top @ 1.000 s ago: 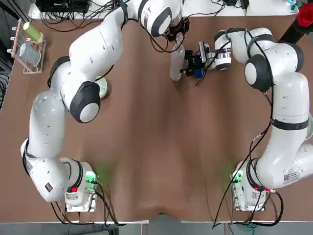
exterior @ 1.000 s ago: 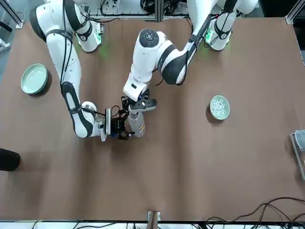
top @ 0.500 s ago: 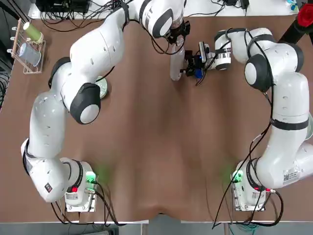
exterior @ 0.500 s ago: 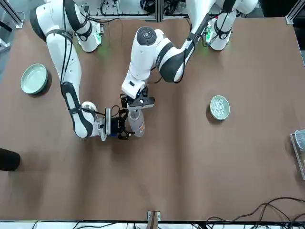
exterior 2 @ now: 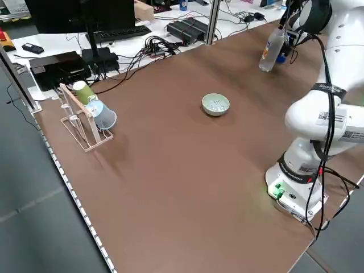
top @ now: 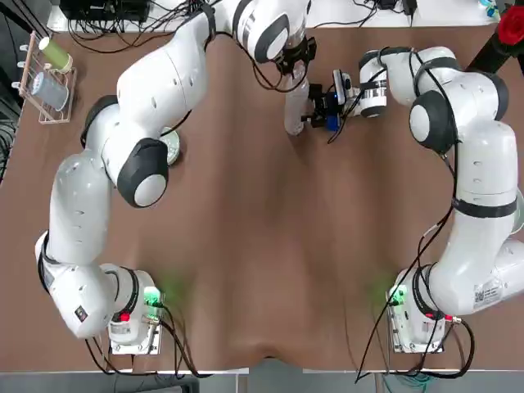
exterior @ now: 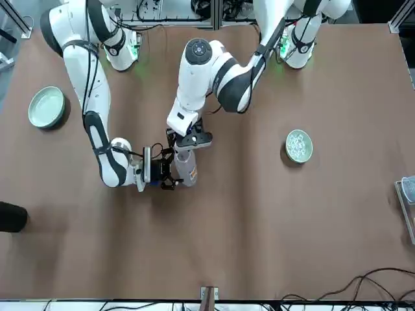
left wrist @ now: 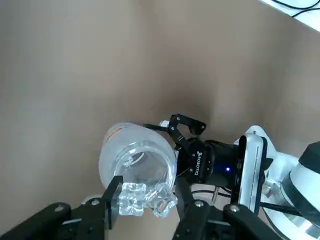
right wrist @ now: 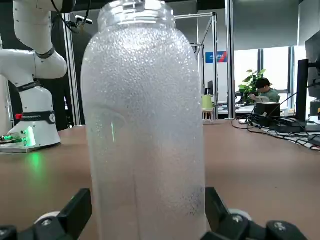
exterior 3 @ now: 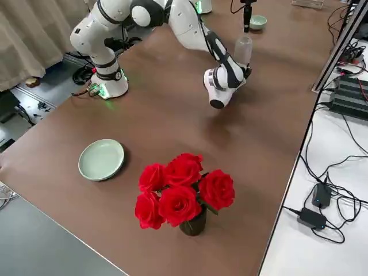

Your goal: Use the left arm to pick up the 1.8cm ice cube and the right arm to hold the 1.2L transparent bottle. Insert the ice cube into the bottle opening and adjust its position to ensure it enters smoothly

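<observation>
I've got left gripper (left wrist: 142, 205) jaws clamped on ice cube (left wrist: 142, 198) over bottle opening (left wrist: 142, 167); right gripper (right wrist: 145, 220) jaws clamp bottle (right wrist: 145, 125). Insertion left.

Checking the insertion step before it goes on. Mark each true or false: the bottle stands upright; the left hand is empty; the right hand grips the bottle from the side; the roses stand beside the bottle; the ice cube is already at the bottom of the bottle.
1. The bottle stands upright: true.
2. The left hand is empty: false, it is shut on the ice cube.
3. The right hand grips the bottle from the side: true.
4. The roses stand beside the bottle: false, they stand far off near the table's edge.
5. The ice cube is at the bottle's bottom: false, it is held just over the opening.
</observation>
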`<move>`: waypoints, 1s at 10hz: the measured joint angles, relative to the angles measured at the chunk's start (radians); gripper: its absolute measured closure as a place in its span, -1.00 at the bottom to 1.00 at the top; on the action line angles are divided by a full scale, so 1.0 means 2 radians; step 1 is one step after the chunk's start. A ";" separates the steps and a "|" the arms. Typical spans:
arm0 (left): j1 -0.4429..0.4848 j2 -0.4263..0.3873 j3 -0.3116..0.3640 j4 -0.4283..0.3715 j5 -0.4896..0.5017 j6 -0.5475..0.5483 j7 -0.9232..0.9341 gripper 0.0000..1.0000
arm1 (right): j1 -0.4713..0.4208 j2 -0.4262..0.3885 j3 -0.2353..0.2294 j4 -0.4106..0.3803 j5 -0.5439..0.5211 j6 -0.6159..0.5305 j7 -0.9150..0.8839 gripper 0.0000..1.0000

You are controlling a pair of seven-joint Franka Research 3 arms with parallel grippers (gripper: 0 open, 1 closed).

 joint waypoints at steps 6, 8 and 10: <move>0.000 0.001 0.000 0.000 0.000 -0.001 0.003 -0.47 | 0.000 0.000 0.000 0.000 0.000 0.000 0.000 -1.00; 0.000 0.001 0.000 0.000 0.000 -0.001 0.003 -0.74 | 0.000 0.000 0.000 0.000 0.000 0.000 0.000 -1.00; 0.000 0.001 0.000 0.000 0.000 -0.001 0.003 -0.76 | 0.000 0.000 0.000 0.000 0.000 0.000 0.000 -1.00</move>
